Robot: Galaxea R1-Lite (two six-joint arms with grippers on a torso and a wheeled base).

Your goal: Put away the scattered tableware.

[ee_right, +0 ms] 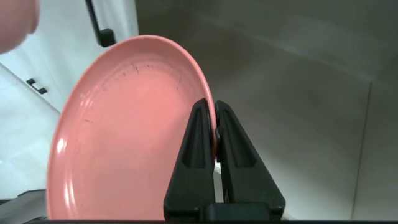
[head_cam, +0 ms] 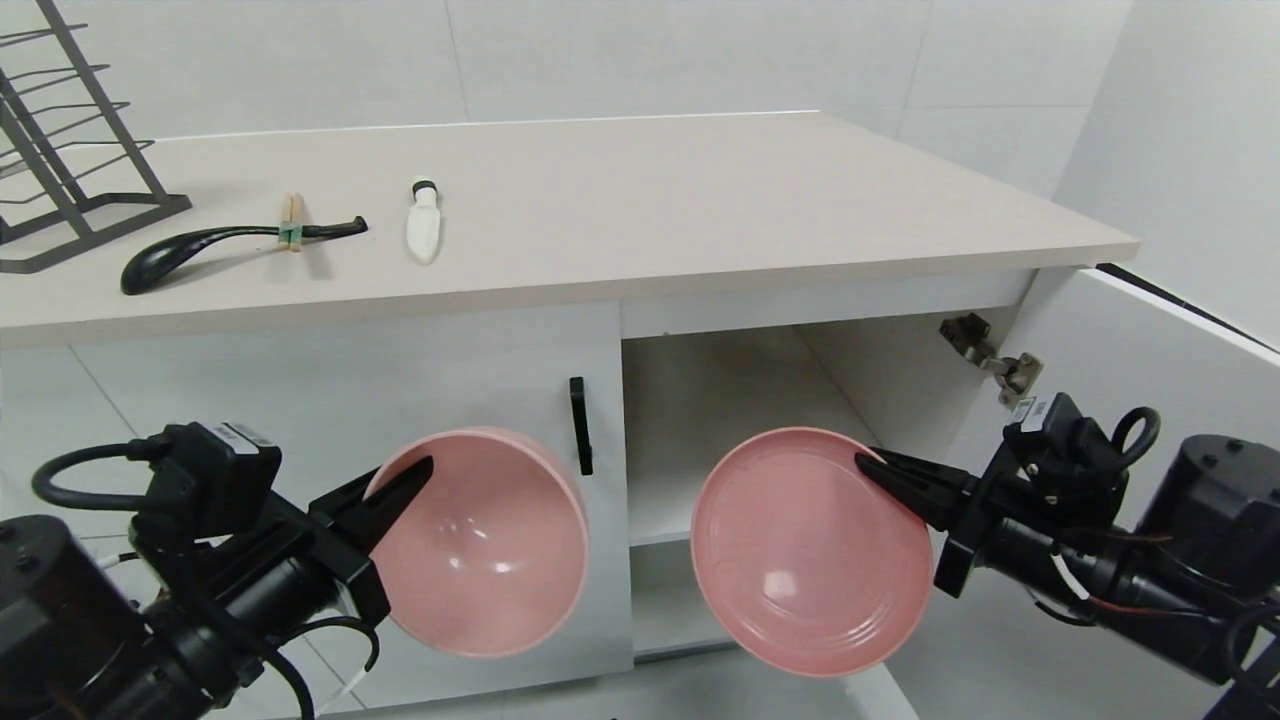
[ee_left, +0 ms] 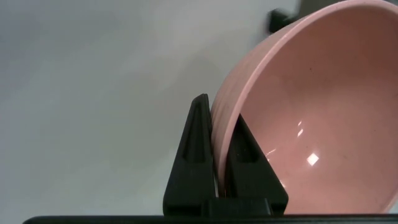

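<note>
We see a pale countertop point(head_cam: 700, 200) running along a white tiled wall, with a dark wire dish rack point(head_cam: 60, 150) at its far left. Near the rack lies a black ladle point(head_cam: 200, 250) with a pair of wooden chopsticks point(head_cam: 291, 222) across its handle, and just beside them a white utensil point(head_cam: 424, 222) with a dark band at one end. Below the counter the left cabinet door point(head_cam: 300, 400) is closed, its black handle point(head_cam: 578, 425) at the inner edge. The right door point(head_cam: 1150, 380) stands swung out on its hinge point(head_cam: 990, 360), showing a shelf point(head_cam: 680, 500) inside. Our left gripper point(head_cam: 415, 475) point(ee_left: 219, 109) has its jaws pinched on the rim of a pink bowl point(head_cam: 490, 560) point(ee_left: 311, 112), one finger outside the wall and one inside. The bowl is tipped on edge in front of the closed door, just beside the handle. Our right gripper point(head_cam: 868, 462) point(ee_right: 211, 102) clamps the rim of a pink plate point(head_cam: 800, 560) point(ee_right: 130, 124), held on edge before the open compartment. Bowl and plate sit near each other without touching, and the open door flanks the right arm.
</note>
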